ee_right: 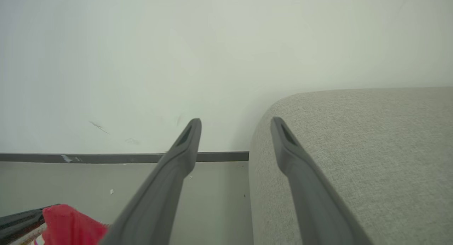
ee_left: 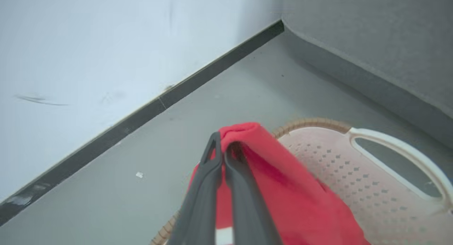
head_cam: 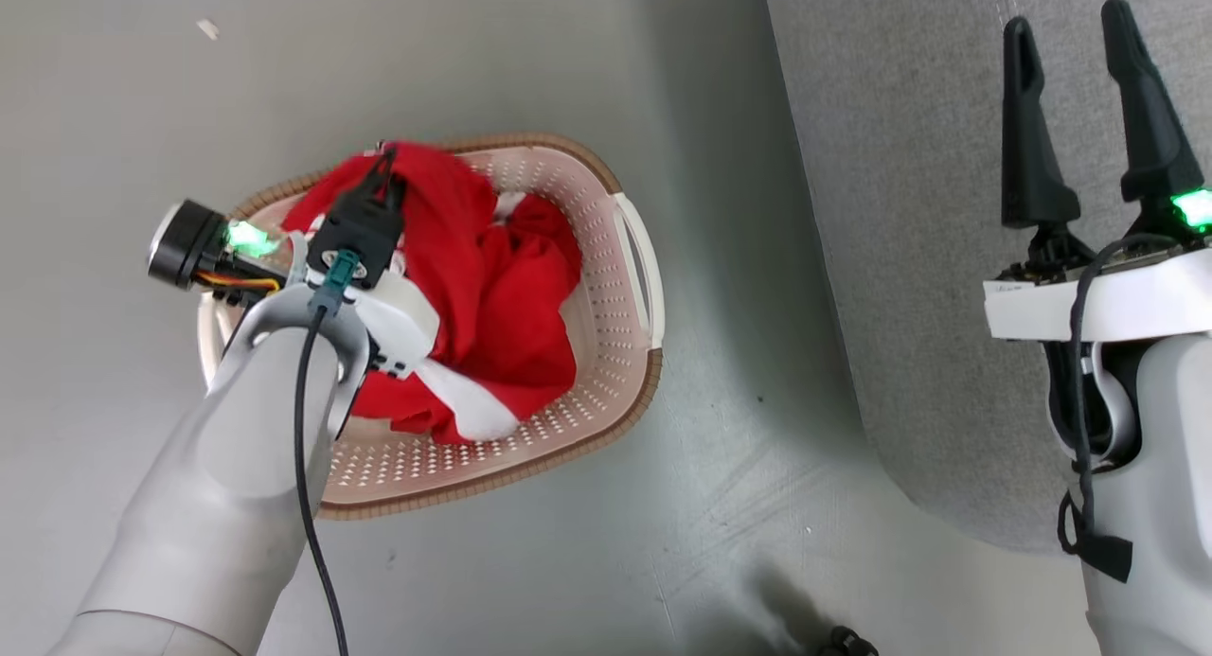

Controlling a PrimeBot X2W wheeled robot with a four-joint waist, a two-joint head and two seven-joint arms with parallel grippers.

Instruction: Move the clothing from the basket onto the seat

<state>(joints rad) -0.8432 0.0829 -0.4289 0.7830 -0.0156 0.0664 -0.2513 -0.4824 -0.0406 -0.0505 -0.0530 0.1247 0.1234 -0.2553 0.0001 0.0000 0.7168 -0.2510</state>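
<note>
Red clothing (head_cam: 492,296) with white trim fills the cream basket (head_cam: 606,249) on the floor. My left gripper (head_cam: 386,159) is shut on a fold of the red clothing (ee_left: 254,139) and holds it raised above the basket's far rim (ee_left: 311,123). The fabric drapes down from the fingers (ee_left: 208,163) into the basket. My right gripper (head_cam: 1068,22) stands open over the grey-green seat (head_cam: 909,211), nothing between its fingers (ee_right: 184,142). In the right wrist view the seat (ee_right: 371,149) lies at the right and the red clothing (ee_right: 67,222) peeks in at the lower left.
Grey floor (head_cam: 720,505) surrounds the basket and separates it from the seat at the right. A white wall with a dark baseboard (ee_left: 141,114) runs behind. A small white scrap (ee_left: 139,174) lies on the floor.
</note>
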